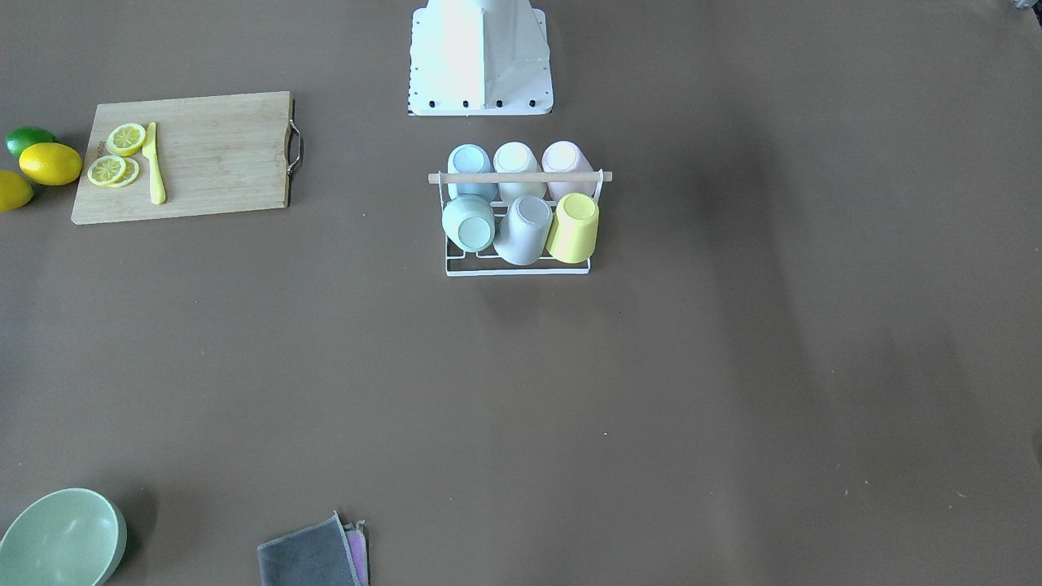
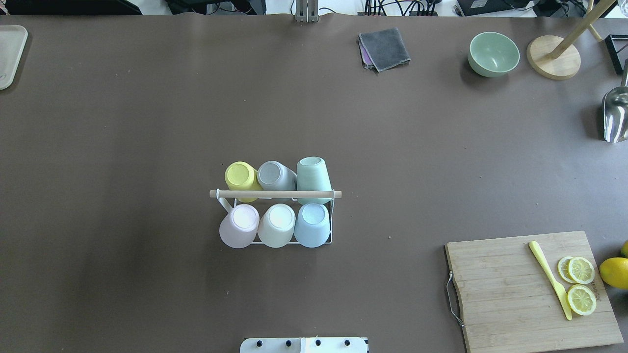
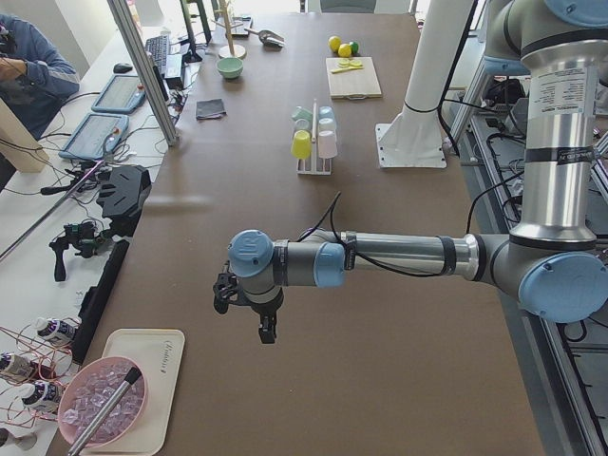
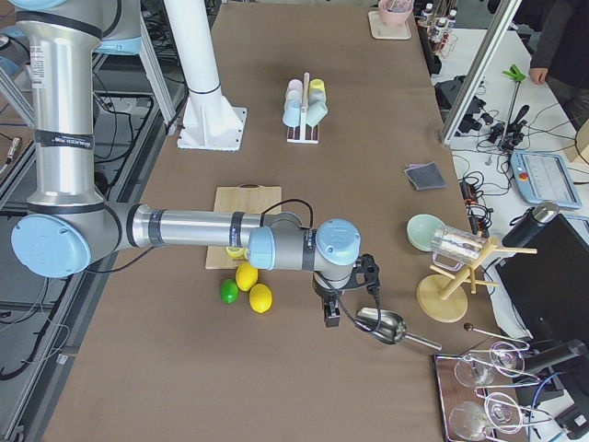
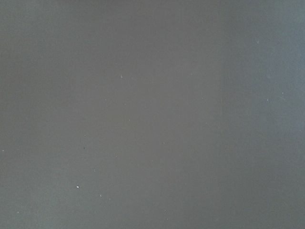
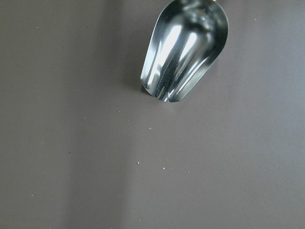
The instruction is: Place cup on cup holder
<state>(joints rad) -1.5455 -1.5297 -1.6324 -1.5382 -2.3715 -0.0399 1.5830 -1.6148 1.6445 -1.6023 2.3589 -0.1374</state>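
Observation:
The cup holder (image 2: 274,194), a white wire rack with a light wooden rod on top, stands at the table's middle, also in the front-facing view (image 1: 521,177). Several cups hang upside down on it: a yellow cup (image 2: 240,177), a grey one (image 2: 274,175), a mint one (image 2: 312,174), a pink one (image 2: 239,225), a cream one (image 2: 277,224) and a blue one (image 2: 312,224). My left gripper (image 3: 266,332) hangs far from the rack near the table's left end. My right gripper (image 4: 331,316) hangs near the right end. I cannot tell whether either is open or shut.
A metal scoop (image 6: 183,52) lies just by the right gripper. A cutting board (image 2: 532,289) holds lemon slices and a yellow knife, with lemons beside it. A green bowl (image 2: 493,54), grey cloth (image 2: 385,48), wooden stand (image 2: 554,59) and tray (image 2: 10,54) sit along the far side.

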